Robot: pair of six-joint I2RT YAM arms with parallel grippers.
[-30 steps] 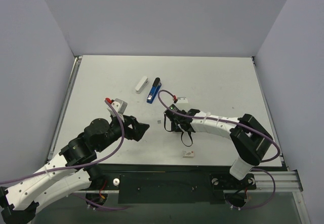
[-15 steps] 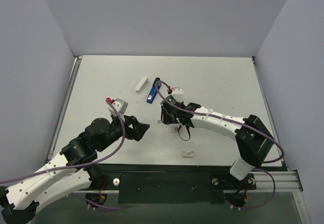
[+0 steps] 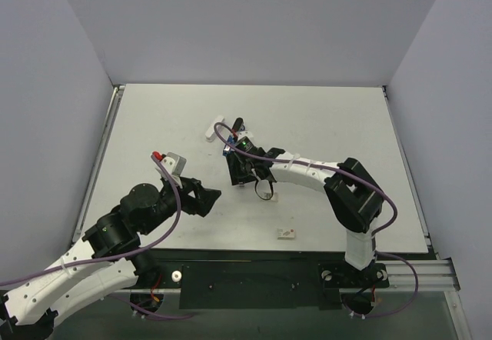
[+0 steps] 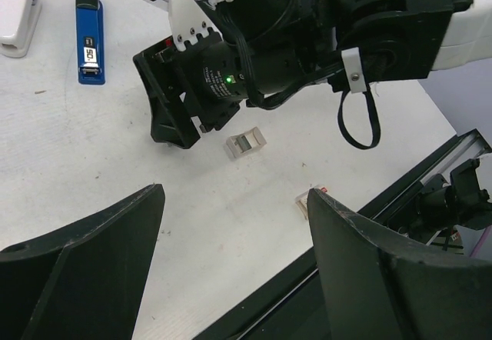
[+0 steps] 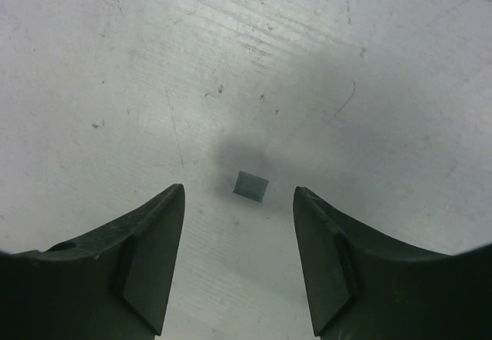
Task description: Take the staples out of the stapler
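Near the middle of the worktop (image 5: 115, 63), toward its far edge, the blue stapler (image 4: 90, 36) lay closed just beside a white stapler (image 4: 17, 13). The left wrist view showed it whole, while in the top view the right arm covered a part of it. The right wrist view showed a small grey piece (image 5: 250, 185) on the worktop, under the right gripper (image 5: 238, 201), whose jaws stood apart and held nothing. The left gripper (image 4: 234, 194) was wide open too, well apart from the stapler. Compared with one second before, the right arm had swung left and toward the far edge, up to the stapler.
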